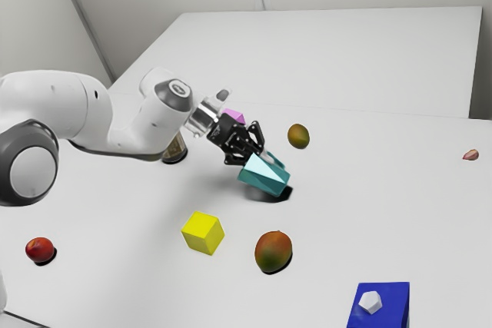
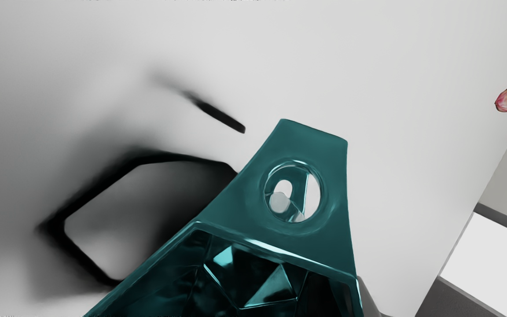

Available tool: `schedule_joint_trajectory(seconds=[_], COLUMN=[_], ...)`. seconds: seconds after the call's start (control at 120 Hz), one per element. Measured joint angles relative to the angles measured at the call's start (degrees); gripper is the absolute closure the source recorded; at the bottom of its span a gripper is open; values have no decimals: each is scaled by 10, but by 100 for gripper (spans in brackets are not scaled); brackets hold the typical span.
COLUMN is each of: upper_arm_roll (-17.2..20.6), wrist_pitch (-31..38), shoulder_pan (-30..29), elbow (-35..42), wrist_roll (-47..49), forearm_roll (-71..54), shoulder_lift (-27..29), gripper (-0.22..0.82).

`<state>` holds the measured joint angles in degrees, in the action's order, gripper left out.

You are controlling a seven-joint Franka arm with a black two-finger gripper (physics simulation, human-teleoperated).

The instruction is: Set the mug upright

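Observation:
The teal mug is tilted in the exterior view, with a dark shadow under its lower end. My gripper reaches down to the mug's upper side from the exterior view's left, and its tips are hidden around the mug. Whether it grips the mug cannot be made out. Close in front of my hand in the wrist view, the mug presents a faceted dark hollow and a flat part with a round hole; a black outline-like shadow lies on the table beside it.
On the table are a yellow cube, mangoes, a red fruit, a blue block with a white piece, and a garlic clove. A pink block and a jar stand by the arm.

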<state>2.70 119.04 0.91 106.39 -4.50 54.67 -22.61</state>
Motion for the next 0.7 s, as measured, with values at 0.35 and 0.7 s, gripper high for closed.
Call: schedule_joint_trajectory(seconds=[0.35,0.7], upper_arm_roll=[0,0], wrist_pitch=[6,22], shoulder_pan=[14,46], elbow=[8,66], wrist_roll=[36,72], forearm_roll=[-238,-513], shoulder_lift=[74,136], gripper=[78,78])
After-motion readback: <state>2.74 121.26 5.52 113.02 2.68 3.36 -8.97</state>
